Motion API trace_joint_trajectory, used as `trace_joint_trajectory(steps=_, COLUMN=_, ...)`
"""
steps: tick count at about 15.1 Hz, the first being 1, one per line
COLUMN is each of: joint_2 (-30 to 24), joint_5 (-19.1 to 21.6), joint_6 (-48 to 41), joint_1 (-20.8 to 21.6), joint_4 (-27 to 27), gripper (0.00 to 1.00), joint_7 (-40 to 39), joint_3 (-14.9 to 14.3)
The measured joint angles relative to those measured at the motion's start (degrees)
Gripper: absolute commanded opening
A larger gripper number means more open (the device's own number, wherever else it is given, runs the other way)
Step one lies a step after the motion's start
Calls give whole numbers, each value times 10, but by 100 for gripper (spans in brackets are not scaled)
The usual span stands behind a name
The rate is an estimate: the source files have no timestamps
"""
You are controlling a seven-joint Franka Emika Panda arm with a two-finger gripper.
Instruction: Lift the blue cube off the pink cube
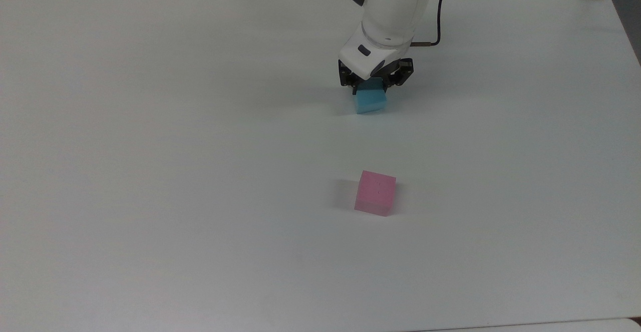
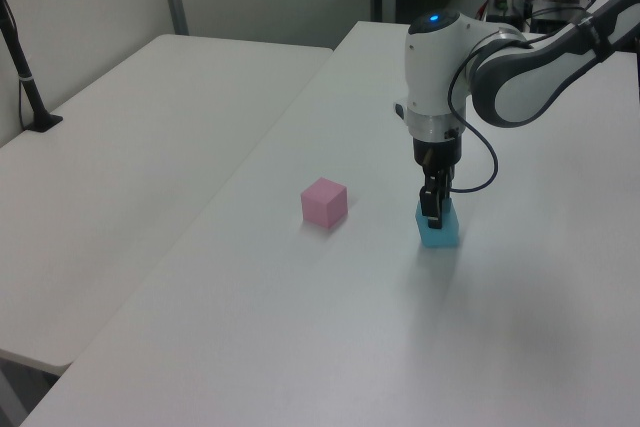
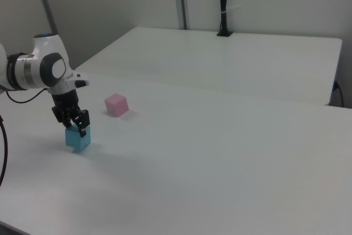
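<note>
The pink cube (image 1: 375, 193) (image 2: 324, 202) (image 3: 116, 104) sits alone on the white table, nothing on top of it. The blue cube (image 1: 371, 102) (image 2: 439, 228) (image 3: 77, 138) is low at the table surface, well apart from the pink one, toward the top view's upper edge. My gripper (image 1: 371, 87) (image 2: 432, 215) (image 3: 77, 125) comes straight down over the blue cube and is opening around its upper part, a black finger on either side. The cube's top face is hidden under the gripper.
The white table (image 1: 150, 172) spreads wide on all sides of both cubes. A second white table (image 2: 120, 147) (image 3: 236, 59) adjoins it. A black post (image 2: 25, 77) stands on that second table, and a thin cable (image 1: 435, 31) trails from the arm.
</note>
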Motion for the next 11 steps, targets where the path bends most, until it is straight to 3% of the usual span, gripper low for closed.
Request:
trace_joint_trajectory(steps=7, joint_2=-3, joint_5=0, joint_6=-13, joint_1=0, joint_4=2, gripper=100, joint_7=30, joint_3=0)
trace_joint_trajectory(steps=11, joint_2=-23, joint_5=-3, joint_6=-72, joint_1=-14, joint_4=35, gripper=100, joint_7=16, joint_3=-1)
